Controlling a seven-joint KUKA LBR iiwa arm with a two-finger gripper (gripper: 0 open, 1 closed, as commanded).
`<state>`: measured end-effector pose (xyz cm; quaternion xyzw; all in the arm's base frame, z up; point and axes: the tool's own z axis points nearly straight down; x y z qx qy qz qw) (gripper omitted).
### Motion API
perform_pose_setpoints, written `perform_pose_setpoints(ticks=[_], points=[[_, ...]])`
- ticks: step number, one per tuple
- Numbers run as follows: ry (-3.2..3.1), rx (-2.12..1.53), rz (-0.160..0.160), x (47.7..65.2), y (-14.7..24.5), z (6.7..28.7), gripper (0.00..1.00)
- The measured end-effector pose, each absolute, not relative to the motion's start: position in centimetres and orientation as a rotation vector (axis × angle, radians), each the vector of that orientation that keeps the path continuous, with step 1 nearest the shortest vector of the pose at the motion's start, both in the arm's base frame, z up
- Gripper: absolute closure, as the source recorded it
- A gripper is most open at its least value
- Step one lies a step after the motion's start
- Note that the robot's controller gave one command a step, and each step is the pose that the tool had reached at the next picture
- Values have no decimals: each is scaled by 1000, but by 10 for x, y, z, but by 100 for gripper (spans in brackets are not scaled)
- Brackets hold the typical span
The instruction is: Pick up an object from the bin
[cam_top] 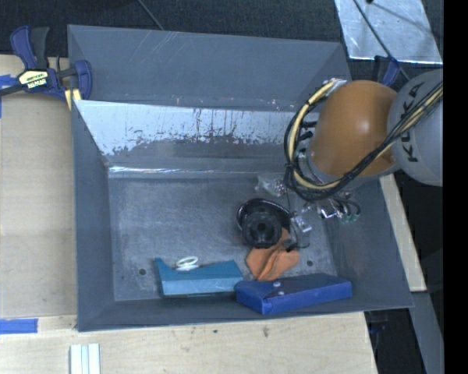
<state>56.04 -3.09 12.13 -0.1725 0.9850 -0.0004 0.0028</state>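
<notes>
Five small things lie in the grey bin (140, 209), all in its near half, from left of the middle to the right. The only writing I can read is the dark lettering on my pale arm (413, 135) at the right edge, of which "KU" shows plainly and the rest is cut off; none of the things in the bin carries a label I can make out. My gripper (299, 231) hangs below my orange cover (351, 131) and its looped cables (300, 127), low in the bin, just right of a black round piece (259, 221) and at the upper edge of a crumpled orange piece (270, 263). I cannot tell how wide my jaws stand or whether they have hold of anything. A light blue flat block (207, 277) lies left of the orange piece with a small white ring (187, 263) on top of it, and a dark blue bar (296, 294) lies along the near wall, touching the block's right end.
</notes>
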Motion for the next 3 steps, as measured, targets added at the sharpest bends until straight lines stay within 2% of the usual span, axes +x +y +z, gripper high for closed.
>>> perform_pose_setpoints(ticks=[1, 2, 3], points=[[3118, -365, -1, 578, -19, 90, 0], [2865, -1235, -13, 504, 9, 75, 100], [2866, -1234, -13, 504, 9, 75, 100]])
